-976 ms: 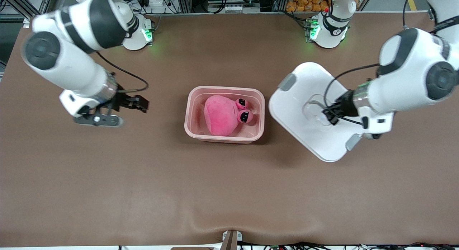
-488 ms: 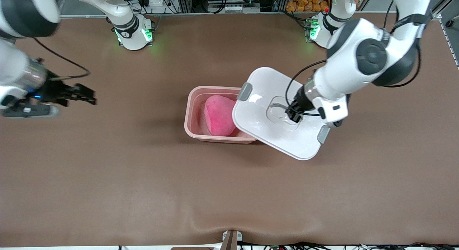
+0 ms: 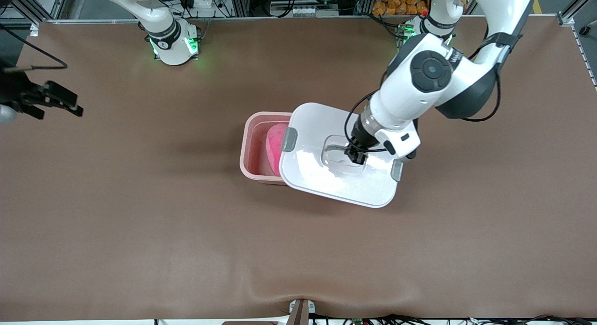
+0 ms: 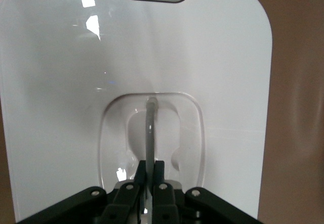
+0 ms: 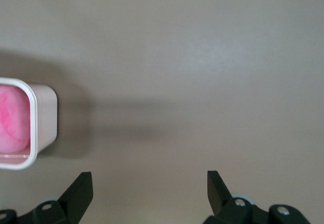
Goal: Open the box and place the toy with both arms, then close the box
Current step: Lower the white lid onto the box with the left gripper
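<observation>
two grippers: both are mine, one is busy and one is idle.
left gripper: my fingers are pinched on the thin handle that stands in the recess of the lid; in the left wrist view the handle rises as a narrow grey strip right between my two pads.
lid: white, with rounded corners and a grey clip at each short end; i hold it in the air, a little turned against the box, and it covers most of the box on the side toward the left arm's end of the table.
box: pink tub near the middle of the table; only its end at 9 o'clock of the lid is uncovered in the front view.
toy: pink plush, it lies inside the box; only a slice of it shows past the lid's edge, the eyes are hidden.
right gripper: my fingers are spread wide with nothing between them; i wait over bare table at the right arm's end, at 9 o'clock of the box and well apart from it.
right wrist view: one corner of the box with the pink toy in it shows at the edge, and bare table between my open fingers.
</observation>
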